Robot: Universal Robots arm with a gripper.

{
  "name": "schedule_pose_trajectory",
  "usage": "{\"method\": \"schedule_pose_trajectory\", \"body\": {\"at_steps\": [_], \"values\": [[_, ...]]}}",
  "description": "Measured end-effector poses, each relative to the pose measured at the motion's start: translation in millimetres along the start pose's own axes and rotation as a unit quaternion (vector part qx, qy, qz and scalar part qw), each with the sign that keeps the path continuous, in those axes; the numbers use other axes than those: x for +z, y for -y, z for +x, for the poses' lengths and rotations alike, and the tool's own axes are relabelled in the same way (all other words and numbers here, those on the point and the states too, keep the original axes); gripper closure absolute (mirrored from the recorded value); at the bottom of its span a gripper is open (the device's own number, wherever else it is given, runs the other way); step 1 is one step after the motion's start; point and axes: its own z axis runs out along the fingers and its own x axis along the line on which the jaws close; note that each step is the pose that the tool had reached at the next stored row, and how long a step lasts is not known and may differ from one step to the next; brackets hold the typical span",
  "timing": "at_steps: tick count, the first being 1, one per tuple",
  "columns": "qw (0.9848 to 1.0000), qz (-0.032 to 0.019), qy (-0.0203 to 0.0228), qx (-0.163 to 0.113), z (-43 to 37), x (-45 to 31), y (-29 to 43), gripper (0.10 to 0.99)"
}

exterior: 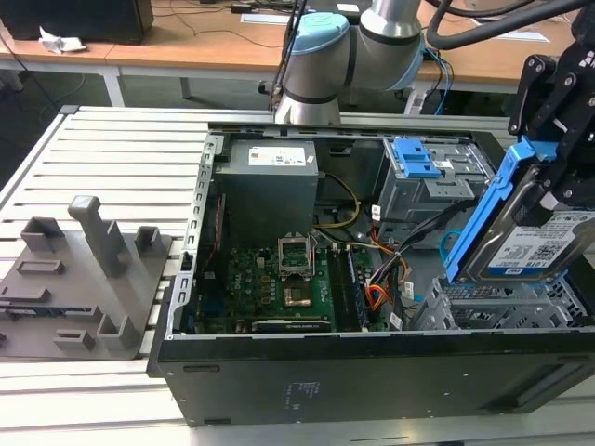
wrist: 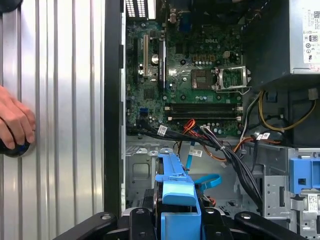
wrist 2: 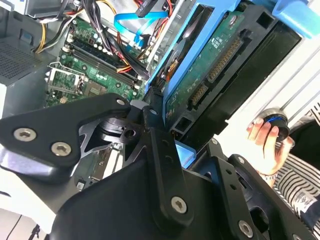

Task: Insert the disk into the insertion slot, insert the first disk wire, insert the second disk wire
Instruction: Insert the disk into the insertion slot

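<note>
Grips with the black, bolted-metal gripper [wrist: 177, 220], jaws drawn narrow against the smooth bright-blue plastic frame of the disk [exterior: 532, 243], a flat silver rectangle with a white label. Holds it tilted and raised just above the insertion slot [exterior: 497, 308], a silver-grey perforated sheet-metal cage at the open case's corner on the exterior view's right, not yet inside. Shows the second disk wire [wrist: 207, 180], thin, flat and light blue, curving in a loop near the green motherboard [wrist: 195, 75].
</note>
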Motion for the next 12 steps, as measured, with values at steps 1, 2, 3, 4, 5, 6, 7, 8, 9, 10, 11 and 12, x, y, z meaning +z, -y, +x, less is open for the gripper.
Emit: {"method": "schedule_pose_trajectory", "body": {"at_steps": [1, 2, 3, 4, 5, 6, 7, 8, 9, 10, 11, 12], "values": [[1.0000, 0.0000, 0.0001, 0.000, 0.0, 2.2, 0.1, 0.722], [1.0000, 0.0000, 0.0001, 0.000, 0.0, 3.9, 0.2, 0.722], [1.0000, 0.0000, 0.0001, 0.000, 0.0, 4.5, 0.2, 0.722], [1.0000, 0.0000, 0.0001, 0.000, 0.0, 5.1, 0.2, 0.722], [1.0000, 0.0000, 0.0001, 0.000, 0.0, 6.1, 0.3, 0.722], [1.0000, 0.0000, 0.0002, 0.000, 0.0, 7.1, 0.3, 0.722], [1.0000, 0.0000, 0.0001, 0.000, 0.0, 7.6, 0.3, 0.722], [1.0000, 0.0000, 0.0001, 0.000, 0.0, 9.0, 0.6, 0.722], [1.0000, -0.0001, 0.0001, 0.000, 0.0, 10.1, 1.1, 0.722], [1.0000, -0.0001, 0.0002, 0.000, 0.0, 11.0, 1.4, 0.722], [1.0000, -0.0001, 0.0001, 0.000, 0.0, 12.4, 2.3, 0.722], [1.0000, -0.0003, 0.0001, 0.000, -0.1, 13.8, 3.6, 0.722]]}}
